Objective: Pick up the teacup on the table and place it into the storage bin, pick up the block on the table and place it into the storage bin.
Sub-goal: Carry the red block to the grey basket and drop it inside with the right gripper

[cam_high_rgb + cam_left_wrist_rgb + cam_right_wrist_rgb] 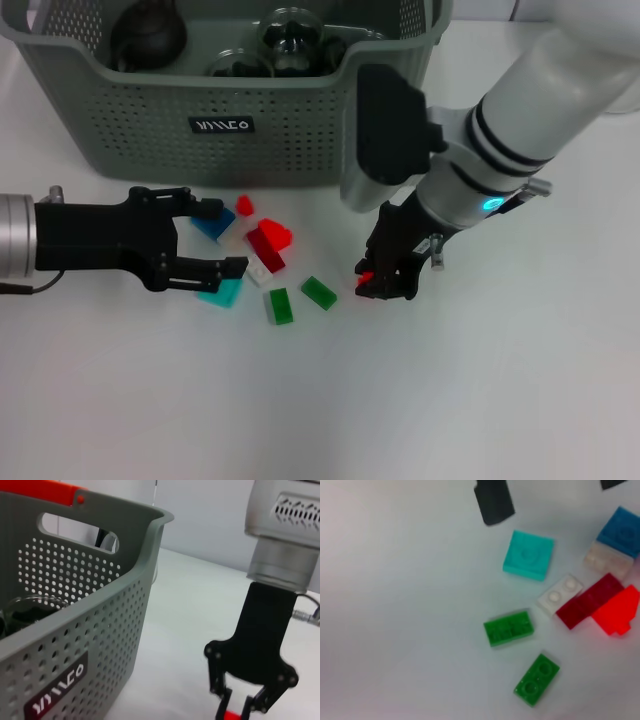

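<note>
Pinching a small red block (365, 279) — orientation unclear — the right claw (388, 283) points downward; left claw (214, 240) gapes.

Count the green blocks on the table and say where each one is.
2. One green block lies below the white brick, nearest the teal block. The other green block lies beside it, toward the right gripper. More could be hidden under the grippers.

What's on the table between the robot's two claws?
In the head view, loose blocks lie between the left gripper and the right gripper: two green blocks, a white one and dark red and red ones.
</note>
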{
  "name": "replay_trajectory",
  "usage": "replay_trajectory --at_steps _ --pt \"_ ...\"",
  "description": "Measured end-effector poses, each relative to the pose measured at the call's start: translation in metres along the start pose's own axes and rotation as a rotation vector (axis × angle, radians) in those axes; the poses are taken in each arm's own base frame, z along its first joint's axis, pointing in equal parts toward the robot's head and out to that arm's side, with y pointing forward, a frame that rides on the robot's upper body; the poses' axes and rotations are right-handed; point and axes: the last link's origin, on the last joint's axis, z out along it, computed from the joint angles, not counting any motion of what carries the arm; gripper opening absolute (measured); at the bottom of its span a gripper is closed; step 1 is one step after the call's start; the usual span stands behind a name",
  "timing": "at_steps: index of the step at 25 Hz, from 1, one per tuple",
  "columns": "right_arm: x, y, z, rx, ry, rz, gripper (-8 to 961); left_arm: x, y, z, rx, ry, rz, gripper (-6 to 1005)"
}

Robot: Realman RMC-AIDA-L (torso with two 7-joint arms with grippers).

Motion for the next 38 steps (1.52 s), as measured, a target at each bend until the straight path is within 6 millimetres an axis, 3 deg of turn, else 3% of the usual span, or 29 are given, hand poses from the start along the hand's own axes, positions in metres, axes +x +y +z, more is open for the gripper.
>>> replay_trajectory --at_steps 3,6,15,18,21,24,30,33,38 --pt "0.000 0.002 -0.016 -0.019 -0.025 0.022 208 -0.004 0.001 -0.003 0.005 -0.004 -0.007 859" --pt "0.000 0.004 -0.046 -0.052 -0.069 0.051 210 -0.011 0.000 -0.011 0.034 -0.019 -0.015 859" --pt "-0.022 0.002 -0.161 -0.126 -0.396 0.075 218 -0.031 0.001 -0.033 0.115 -0.036 -0.047 859" --pt "-0.035 -0.006 -0.201 -0.089 -0.571 0.067 221 -0.033 0.002 -0.034 0.124 -0.025 -0.036 859" --pt "-0.045 -0.024 -0.221 0.010 -0.682 0.100 223 -0.032 0.002 -0.032 0.120 -0.017 -0.037 859" --pt "-0.054 -0.054 -0.217 0.165 -0.706 0.174 226 -0.029 0.002 -0.027 0.113 -0.009 -0.028 859" --pt "-0.069 -0.102 -0.170 0.374 -0.578 0.252 231 -0.022 0.002 -0.020 0.101 0.003 0.002 859" --pt "-0.073 -0.109 -0.142 0.420 -0.487 0.240 234 -0.021 0.000 -0.018 0.101 0.000 0.006 859" --pt "-0.083 -0.105 -0.111 0.453 -0.396 0.179 238 -0.020 0.000 -0.017 0.103 0.003 0.008 859"
